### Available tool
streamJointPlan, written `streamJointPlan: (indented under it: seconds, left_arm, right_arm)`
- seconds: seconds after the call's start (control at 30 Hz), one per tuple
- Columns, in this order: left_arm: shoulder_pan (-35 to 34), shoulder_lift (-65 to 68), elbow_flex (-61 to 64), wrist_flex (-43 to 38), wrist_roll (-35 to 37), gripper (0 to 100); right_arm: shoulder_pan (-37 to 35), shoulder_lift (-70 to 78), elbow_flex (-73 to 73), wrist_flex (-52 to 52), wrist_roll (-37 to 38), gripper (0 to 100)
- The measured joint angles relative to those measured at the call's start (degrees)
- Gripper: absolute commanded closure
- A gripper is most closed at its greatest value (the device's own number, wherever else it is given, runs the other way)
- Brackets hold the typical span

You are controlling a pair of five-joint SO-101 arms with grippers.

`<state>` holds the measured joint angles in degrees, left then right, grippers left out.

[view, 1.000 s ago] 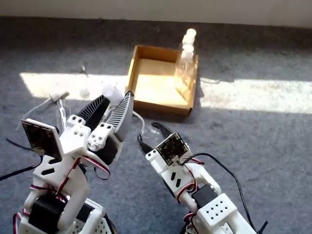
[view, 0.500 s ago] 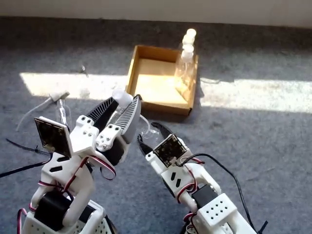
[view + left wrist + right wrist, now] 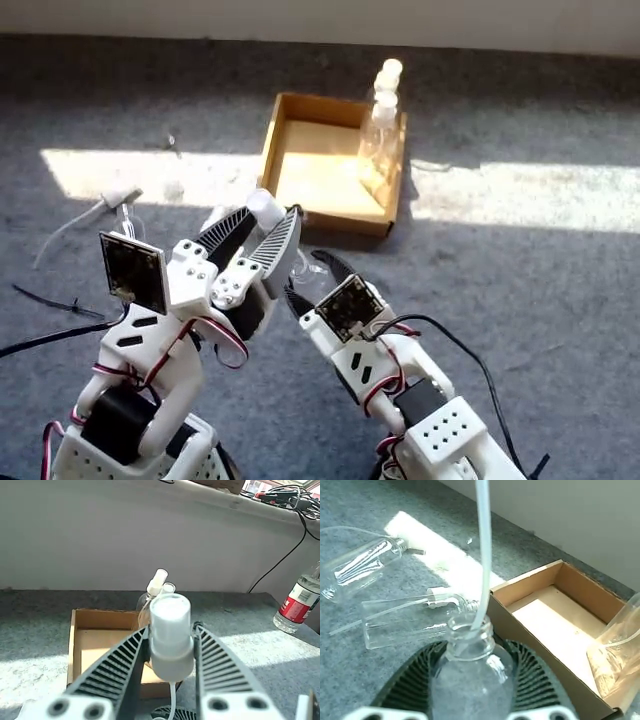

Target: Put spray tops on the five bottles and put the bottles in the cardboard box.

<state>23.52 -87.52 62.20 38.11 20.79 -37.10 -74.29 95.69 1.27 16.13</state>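
A left gripper [image 3: 268, 212] was seen closed on a white plastic spray top [image 3: 265, 207], which was gripped by its sides between the two black ribbed fingers [image 3: 120, 665]. From the spray top a thin translucent dip tube [image 3: 484, 545] was hung down, and its lower end was passed into the open neck of a clear plastic bottle [image 3: 470, 680]. The spray top was held above the neck, apart from it.

That bottle was held upright by a right gripper [image 3: 310, 275], clamped around its shoulders just below the neck. Both grippers were placed close together over a grey carpeted worktop [image 3: 520, 290], just in front of the near wall of a shallow brown cardboard box [image 3: 283, 150].

Inside the box, standing clear bottles with white tops [image 3: 380, 125] were gathered along its right-hand wall as seen from the high view. The rest of the box floor was left bare and lit by a band of sunlight.

On the worktop beside the left arm, two more clear bottles [image 3: 357, 569] were laid on their sides, one of them close to the box. In the one nearer the held bottle a thin tube could be made out.
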Motion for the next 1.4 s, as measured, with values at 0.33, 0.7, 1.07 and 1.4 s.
streamJointPlan:
  seconds: [0.33,0.7,1.07,1.4]
  left_arm:
    - [0.3,0.3,4.3,0.0,0.0,94]
    - [1.5,0.3,6.7,-0.2,-0.1,94]
    - [1.6,0.3,9.4,-0.2,-1.6,94]
    - [2.8,-0.4,9.9,-0.2,-1.4,94]
  right_arm:
    - [5.1,0.0,0.0,0.2,-5.1,99.5]
    - [-1.0,0.0,-1.0,5.7,-6.8,99.5]
    - [-1.0,-1.6,-1.0,5.7,-7.0,99.5]
    - [-1.1,-27.7,-0.9,16.5,-7.0,99.5]
